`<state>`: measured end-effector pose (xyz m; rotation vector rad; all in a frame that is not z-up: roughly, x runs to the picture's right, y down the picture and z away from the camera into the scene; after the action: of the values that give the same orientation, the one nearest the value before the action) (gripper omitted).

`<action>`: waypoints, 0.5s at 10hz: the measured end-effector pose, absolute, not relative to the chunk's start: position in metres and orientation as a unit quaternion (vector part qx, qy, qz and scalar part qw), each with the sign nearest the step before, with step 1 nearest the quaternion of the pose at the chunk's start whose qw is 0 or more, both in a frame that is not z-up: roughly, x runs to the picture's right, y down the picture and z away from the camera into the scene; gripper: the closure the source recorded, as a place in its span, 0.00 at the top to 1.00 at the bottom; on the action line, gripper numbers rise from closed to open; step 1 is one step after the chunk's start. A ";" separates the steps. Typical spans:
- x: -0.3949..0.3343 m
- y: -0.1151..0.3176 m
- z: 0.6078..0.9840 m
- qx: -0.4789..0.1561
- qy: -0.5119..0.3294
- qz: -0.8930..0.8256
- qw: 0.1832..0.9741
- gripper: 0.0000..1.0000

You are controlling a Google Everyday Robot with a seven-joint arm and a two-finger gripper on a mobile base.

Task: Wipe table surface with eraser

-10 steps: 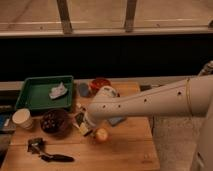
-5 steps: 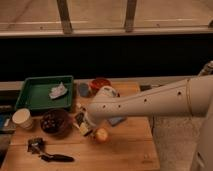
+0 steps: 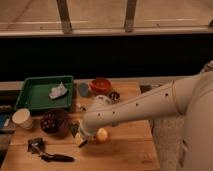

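Green rectangular plastic tray [image 3: 45, 78]: rear left. Black-handled tool [image 3: 52, 157]: front left. Gripper [image 3: 79, 136]: low over light brown wooden plank table surface [image 3: 125, 150]; small black-and-pale-yellow block eraser [image 3: 81, 142] at its tip; whether clamped, cannot tell. Small yellow-orange ball [image 3: 102, 135]: just right.

Green tray [image 3: 32, 97], dark bowl [image 3: 64, 119], white cup [image 3: 22, 119] and black-handled tool [image 3: 56, 158] sit left

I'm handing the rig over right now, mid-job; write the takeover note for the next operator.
Hand: low over the table surface, left of centre, between the dark bowl and the yellow-orange ball.
Eraser: at the hand's tip, over the wood; whether it is held is unclear.
Done: hand is at the eraser.
Left: wiping the surface; nothing shows how much is wiped.
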<state>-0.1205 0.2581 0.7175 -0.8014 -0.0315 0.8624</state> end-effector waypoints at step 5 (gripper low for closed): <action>-0.135 0.314 0.741 -0.424 0.016 0.392 0.817 0.00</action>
<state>-0.1347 0.3144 0.7414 -0.9033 0.0347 0.8354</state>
